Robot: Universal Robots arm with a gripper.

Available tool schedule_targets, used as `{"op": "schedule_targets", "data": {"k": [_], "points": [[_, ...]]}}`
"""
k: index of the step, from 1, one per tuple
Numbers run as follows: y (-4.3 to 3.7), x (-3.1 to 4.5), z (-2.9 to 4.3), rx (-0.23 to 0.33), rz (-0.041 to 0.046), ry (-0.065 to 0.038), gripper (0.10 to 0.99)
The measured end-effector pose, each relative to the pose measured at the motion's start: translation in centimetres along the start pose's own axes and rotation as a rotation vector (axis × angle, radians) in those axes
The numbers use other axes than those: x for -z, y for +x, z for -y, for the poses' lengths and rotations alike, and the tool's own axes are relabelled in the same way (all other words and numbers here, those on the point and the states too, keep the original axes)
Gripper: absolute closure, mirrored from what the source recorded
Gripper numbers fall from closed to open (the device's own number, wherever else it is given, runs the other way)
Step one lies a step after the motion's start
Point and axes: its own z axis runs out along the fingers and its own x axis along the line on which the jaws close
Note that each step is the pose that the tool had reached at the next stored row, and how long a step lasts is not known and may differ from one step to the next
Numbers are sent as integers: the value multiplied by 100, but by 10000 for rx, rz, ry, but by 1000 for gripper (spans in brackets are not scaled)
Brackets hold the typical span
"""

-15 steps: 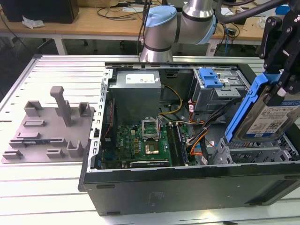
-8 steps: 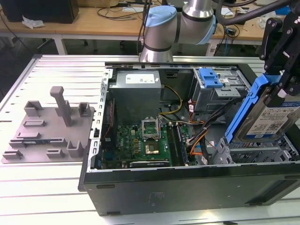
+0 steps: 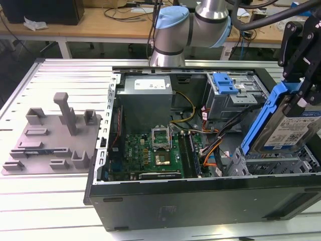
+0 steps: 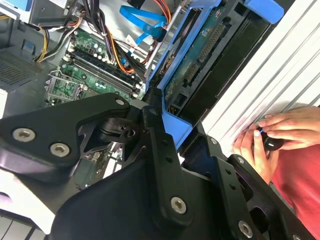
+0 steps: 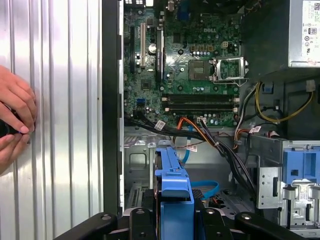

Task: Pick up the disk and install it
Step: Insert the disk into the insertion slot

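In the exterior view the disk (image 3: 287, 129), a silver drive with a blue-and-white label and a blue plastic frame (image 3: 262, 120), hangs tilted over the metal drive bay (image 3: 281, 163) at the front right corner of the open computer case (image 3: 200, 201). My black gripper (image 3: 301, 98) is shut on it from above. In the second wrist view the disk's underside and connector edge (image 4: 200, 45) run away from the gripper (image 4: 175, 122). In the first wrist view the blue frame (image 5: 172, 185) sits clamped in the gripper (image 5: 172, 216).
Orange and black cables (image 3: 210, 150) cross the case beside the bay. A drive cage with a blue latch (image 3: 224, 83) stands at the back. A grey tray with upright posts (image 3: 50, 140) lies at the exterior view's left. A person's hands (image 4: 275, 135) (image 5: 15, 120) rest on the slatted table (image 5: 60, 100).
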Motion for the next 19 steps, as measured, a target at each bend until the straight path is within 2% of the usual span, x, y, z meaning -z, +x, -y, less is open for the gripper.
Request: {"op": "schedule_targets", "data": {"k": [19], "points": [[4, -106, 14, -1, 2, 0, 718]]}}
